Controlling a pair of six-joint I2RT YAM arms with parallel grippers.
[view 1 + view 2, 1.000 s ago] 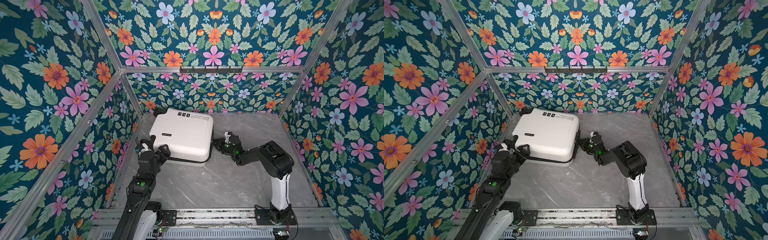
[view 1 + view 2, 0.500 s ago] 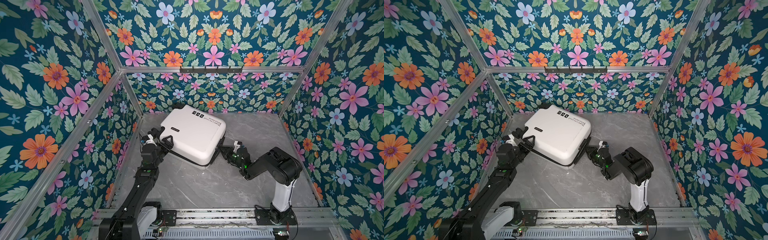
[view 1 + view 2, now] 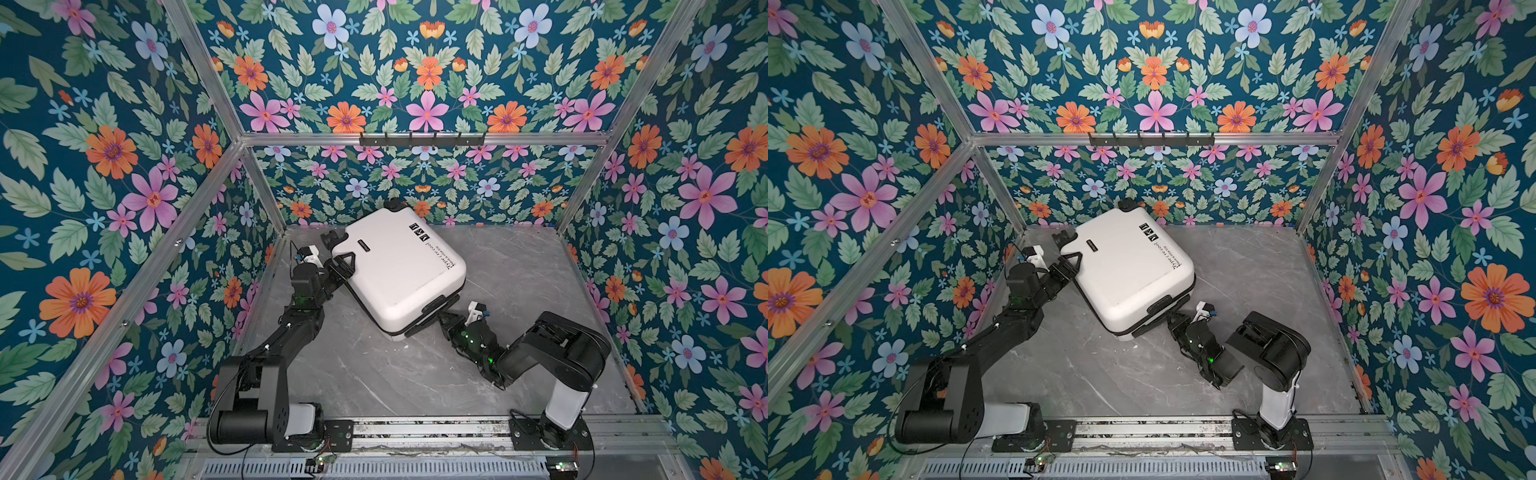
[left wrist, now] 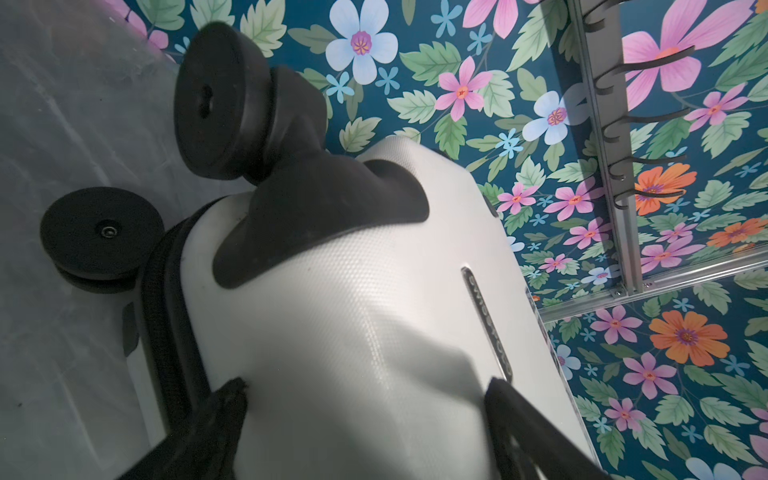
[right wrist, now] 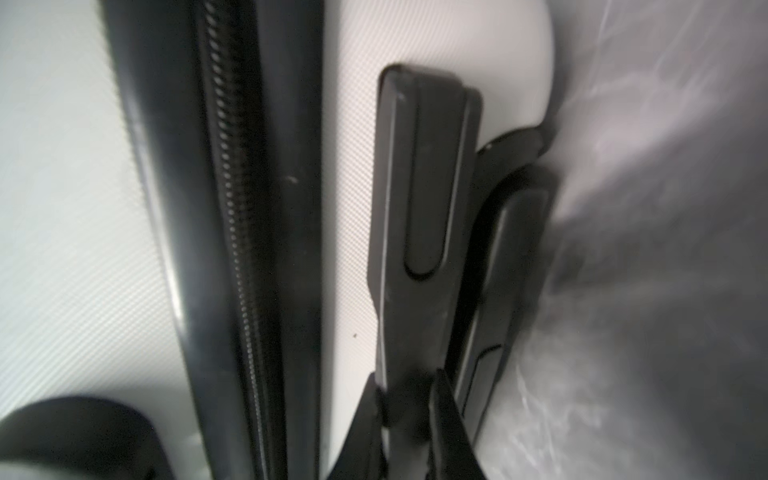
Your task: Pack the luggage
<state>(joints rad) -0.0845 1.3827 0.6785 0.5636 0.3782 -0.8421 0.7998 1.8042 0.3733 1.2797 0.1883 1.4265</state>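
the luggage [image 3: 399,270], a small white hard-shell suitcase, lies flat and closed on the grey bench [image 3: 519,270]. it sits left of centre towards the far wall, turned on a diagonal so that its wheel end points far-left and its handle end near-right.

the right gripper [image 3: 446,322] comes in low from the near right. its fingers [image 5: 374,403] are pinched shut on the black handle [image 5: 424,187], which sits beside the zipper [image 5: 237,208]. that handle is the one thin part a narrow grip can take, so it probably serves as the pulling point for swinging or dragging the case.

the left gripper [image 3: 343,266] is at the opposite side, just below the wheels [image 4: 216,99]. its fingers [image 4: 216,415] are spread wide across the rounded shell and clamp nothing. it looks like a brace or pivot stop against the case, not a hold, though firm contact cannot be confirmed.

the zipper line looks closed and no loose items show on the bench. whether packing is about to start or is already done cannot be told. holding both ends suits repositioning the case.
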